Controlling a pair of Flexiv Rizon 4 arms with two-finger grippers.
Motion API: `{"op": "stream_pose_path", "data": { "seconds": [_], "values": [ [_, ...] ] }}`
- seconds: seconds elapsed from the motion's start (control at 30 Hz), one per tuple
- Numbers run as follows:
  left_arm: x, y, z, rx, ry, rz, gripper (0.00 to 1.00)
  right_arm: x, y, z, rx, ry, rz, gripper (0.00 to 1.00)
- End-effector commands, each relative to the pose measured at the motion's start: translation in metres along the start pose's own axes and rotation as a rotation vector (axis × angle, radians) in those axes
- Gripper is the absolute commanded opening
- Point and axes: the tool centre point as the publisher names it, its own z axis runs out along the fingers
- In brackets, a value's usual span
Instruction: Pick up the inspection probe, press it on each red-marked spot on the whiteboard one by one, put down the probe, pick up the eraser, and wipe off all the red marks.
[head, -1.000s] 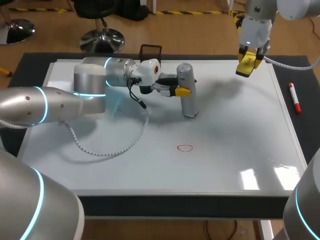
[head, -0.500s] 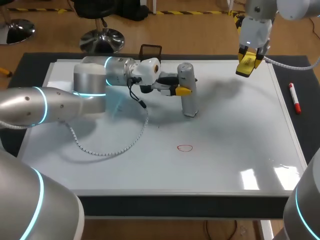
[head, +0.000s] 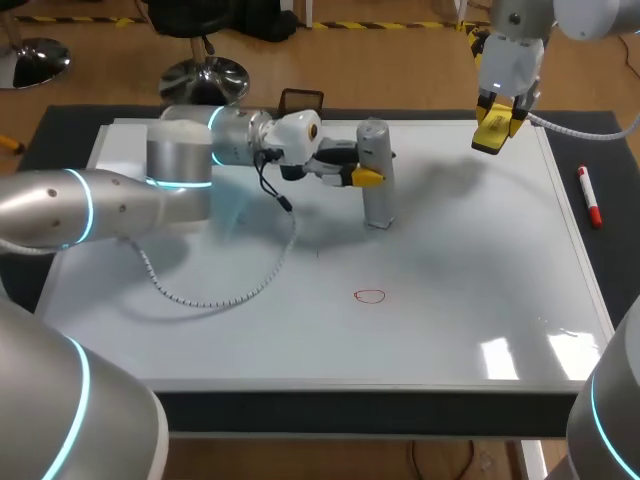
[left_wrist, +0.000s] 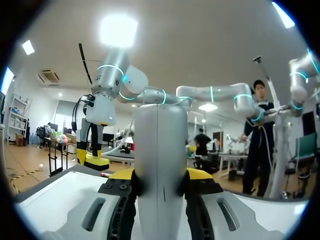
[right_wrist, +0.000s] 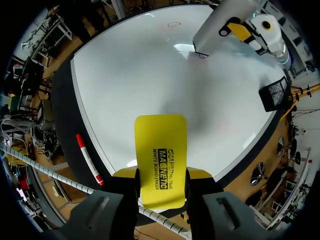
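The grey inspection probe (head: 374, 180) is held upright with its tip just above the whiteboard (head: 460, 260), back of centre. My left gripper (head: 367, 178) is shut on its middle; in the left wrist view the probe (left_wrist: 161, 145) fills the gap between the yellow fingertips of that gripper (left_wrist: 161, 177). A red circle (head: 369, 296) lies nearer the front, clear of the probe. A small red mark (right_wrist: 201, 55) shows at the probe's foot in the right wrist view. My right gripper (head: 494, 124) hangs above the board's back right corner, shut on the yellow eraser (right_wrist: 160, 150).
A red marker pen (head: 590, 196) lies on the dark mat right of the board. A black mesh holder (head: 301, 101) stands at the board's back edge. The left arm's coiled cable (head: 215, 298) trails over the board's left half.
My left arm has risen slightly, carrying the probe with it. The right arm and the eraser have stayed still.
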Motion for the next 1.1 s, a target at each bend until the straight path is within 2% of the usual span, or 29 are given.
{"op": "stream_pose_path", "data": {
  "seconds": [0.03, 0.37, 0.63, 0.83, 1.1],
  "values": [
    [0.010, -0.028, -0.002, -0.050, -0.037, 0.014, 0.00, 0.000, -0.001, -0.001, 0.001, 0.005, -0.002, 0.00],
    [0.006, -0.085, -0.025, -0.078, -0.134, 0.092, 0.00, 0.000, -0.001, -0.001, 0.001, 0.005, -0.002, 0.00],
    [0.004, -0.120, -0.058, -0.124, -0.234, 0.150, 0.00, 0.000, -0.001, -0.001, 0.001, 0.005, -0.002, 0.00],
    [0.003, -0.143, -0.093, -0.157, -0.342, 0.181, 0.00, 0.000, -0.001, -0.001, 0.001, 0.005, -0.002, 0.00],
    [0.001, -0.166, -0.150, -0.196, -0.530, 0.194, 0.00, 0.000, -0.001, -0.001, 0.001, 0.005, -0.002, 0.00]
  ]
}}
